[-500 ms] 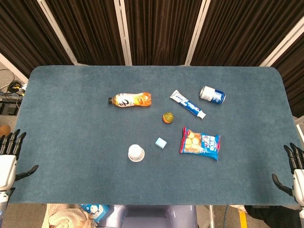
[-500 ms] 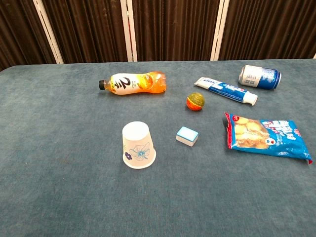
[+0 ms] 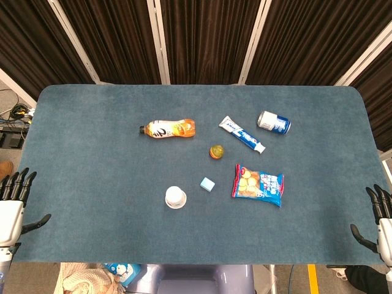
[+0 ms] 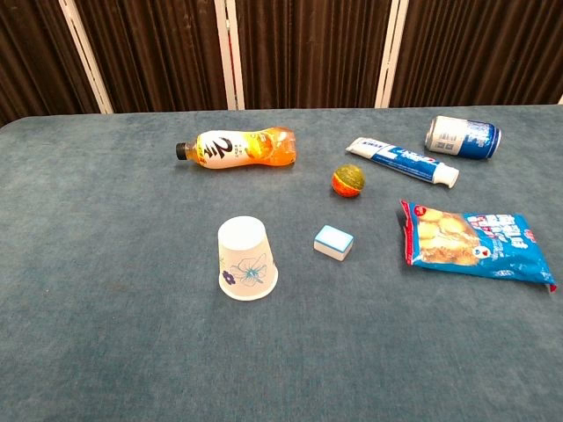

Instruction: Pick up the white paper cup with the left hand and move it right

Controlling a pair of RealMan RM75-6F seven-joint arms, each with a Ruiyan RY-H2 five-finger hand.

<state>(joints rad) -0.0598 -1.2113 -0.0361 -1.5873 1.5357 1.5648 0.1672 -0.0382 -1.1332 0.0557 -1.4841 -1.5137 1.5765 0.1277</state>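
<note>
The white paper cup (image 3: 175,196) stands upside down on the blue table, a little left of the middle and toward the front; the chest view shows a flower print on the cup (image 4: 245,258). My left hand (image 3: 12,205) hovers at the table's front left corner, far left of the cup, fingers spread and holding nothing. My right hand (image 3: 383,223) sits at the front right corner, also spread and empty. Neither hand shows in the chest view.
Just right of the cup lies a small blue-and-white block (image 3: 207,184). Further right is a snack bag (image 3: 258,184). Behind them lie an orange ball (image 3: 216,152), an orange drink bottle (image 3: 168,128), a toothpaste tube (image 3: 242,135) and a blue can (image 3: 273,122).
My left hand has shifted slightly down and right at the table's corner. Nothing on the table has moved.
</note>
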